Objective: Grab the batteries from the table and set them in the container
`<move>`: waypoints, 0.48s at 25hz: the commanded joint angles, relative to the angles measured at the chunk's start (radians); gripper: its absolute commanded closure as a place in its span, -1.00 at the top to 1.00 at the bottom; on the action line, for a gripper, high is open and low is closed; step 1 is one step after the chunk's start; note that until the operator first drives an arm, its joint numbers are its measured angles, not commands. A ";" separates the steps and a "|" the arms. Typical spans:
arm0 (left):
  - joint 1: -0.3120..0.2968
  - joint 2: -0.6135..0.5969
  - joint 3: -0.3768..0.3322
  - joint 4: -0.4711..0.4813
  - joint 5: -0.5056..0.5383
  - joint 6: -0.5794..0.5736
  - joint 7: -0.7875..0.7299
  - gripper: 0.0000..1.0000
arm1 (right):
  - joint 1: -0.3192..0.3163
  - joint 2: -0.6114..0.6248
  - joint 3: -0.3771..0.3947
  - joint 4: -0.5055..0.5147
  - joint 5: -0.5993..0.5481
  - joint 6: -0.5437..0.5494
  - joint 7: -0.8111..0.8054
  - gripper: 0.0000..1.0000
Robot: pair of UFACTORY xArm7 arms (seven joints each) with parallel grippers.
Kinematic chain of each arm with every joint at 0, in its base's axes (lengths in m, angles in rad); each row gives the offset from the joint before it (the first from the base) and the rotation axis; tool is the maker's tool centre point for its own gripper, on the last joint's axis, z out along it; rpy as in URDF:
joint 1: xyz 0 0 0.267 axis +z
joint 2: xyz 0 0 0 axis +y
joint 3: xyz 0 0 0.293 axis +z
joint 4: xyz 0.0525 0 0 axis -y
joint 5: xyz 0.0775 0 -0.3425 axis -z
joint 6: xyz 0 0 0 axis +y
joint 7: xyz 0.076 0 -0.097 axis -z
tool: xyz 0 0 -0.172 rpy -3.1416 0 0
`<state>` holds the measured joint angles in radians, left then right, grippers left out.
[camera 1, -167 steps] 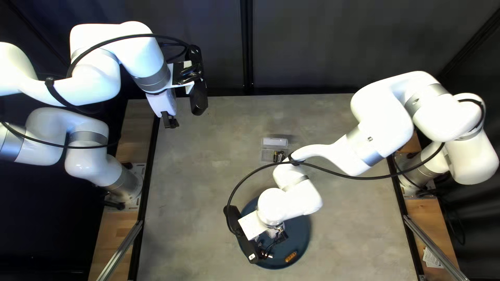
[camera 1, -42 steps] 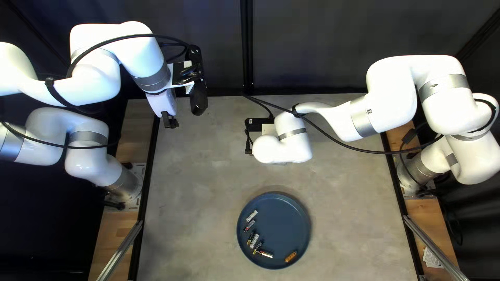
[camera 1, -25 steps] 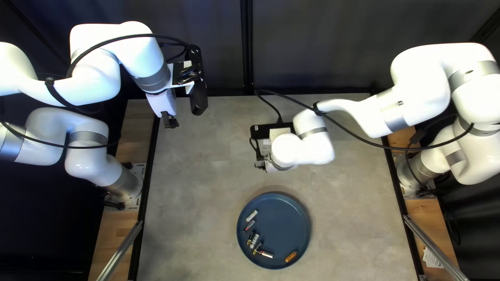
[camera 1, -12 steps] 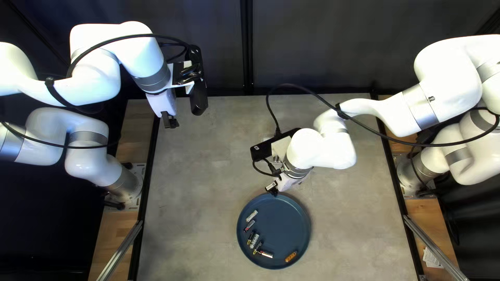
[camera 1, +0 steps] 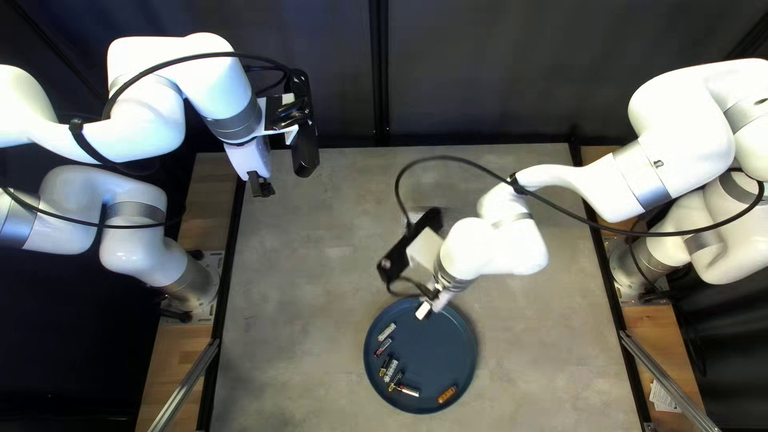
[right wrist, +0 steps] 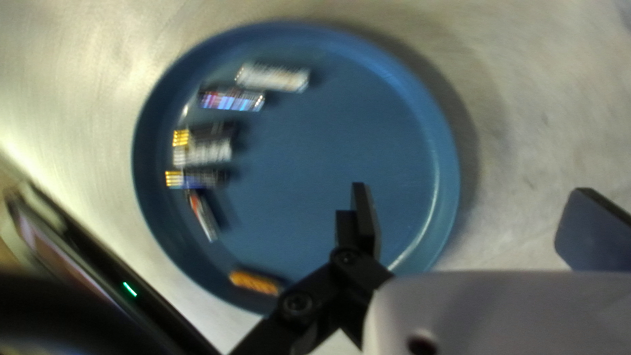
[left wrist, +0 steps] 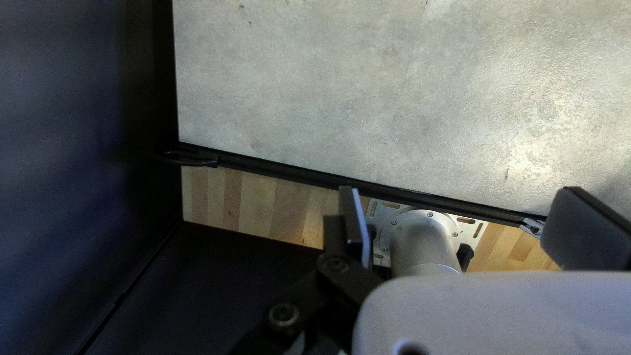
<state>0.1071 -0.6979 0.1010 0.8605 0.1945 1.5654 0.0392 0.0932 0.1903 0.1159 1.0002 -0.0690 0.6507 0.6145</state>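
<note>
Backed by a dark curtain (camera 1: 496, 72), over a mottled grey tabletop (camera 1: 296, 336). Can see small cylindrical batteries (right wrist: 273, 77) lying in a round blue plate (camera 1: 440, 352), mostly bunched along one side, probably just tipped or laid there loosely. Can find a stubby orange battery (right wrist: 255, 283) apart from these, close to the rim. Can glimpse only a pale edge (camera 1: 414, 216) past the right arm's black camera bar (camera 1: 408, 250), perhaps belonging to the container.

Poised over the plate with the right gripper (right wrist: 470, 190), fingers wide, nothing between; likely readied so for picking. Parked near the far left corner with the left gripper (left wrist: 460, 190), fingers wide too and empty, seemingly to leave the plate to one arm.

Judged as a pick barely begun. Best to come in over the bare blue middle, then line up across one battery. Mind the raised rim: could catch a low finger beside the bunch, or stop a rolling battery. Too tight among close neighbours to lower widely; could nudge several at once.
</note>
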 commanded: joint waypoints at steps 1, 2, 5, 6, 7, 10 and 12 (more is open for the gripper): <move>0.000 0.000 0.000 0.000 0.000 0.000 0.000 1.00 | -0.002 0.000 0.003 -0.001 0.002 -0.004 -0.013 1.00; 0.000 0.000 0.000 0.000 0.000 0.000 0.000 1.00 | -0.002 0.000 0.003 -0.001 0.002 -0.004 -0.013 1.00; 0.000 0.000 0.000 0.000 0.000 0.000 0.000 1.00 | 0.000 0.018 0.031 0.008 -0.014 -0.025 -0.139 1.00; 0.000 0.000 0.000 0.000 0.000 0.000 0.000 1.00 | -0.005 0.025 0.043 0.008 -0.015 -0.035 -0.200 1.00; 0.000 0.000 0.000 0.000 0.000 0.000 0.000 1.00 | -0.010 0.029 0.051 0.006 -0.017 -0.044 -0.243 1.00; 0.000 0.000 0.000 0.000 0.000 0.000 0.000 1.00 | -0.038 0.056 0.070 0.001 -0.016 -0.073 -0.418 1.00; 0.000 0.000 0.000 0.000 0.000 0.000 0.000 1.00 | -0.041 0.060 0.068 0.003 -0.013 -0.070 -0.424 1.00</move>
<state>0.1071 -0.6979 0.1010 0.8605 0.1945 1.5654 0.0392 0.0708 0.2346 0.1750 1.0046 -0.0854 0.5941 0.2536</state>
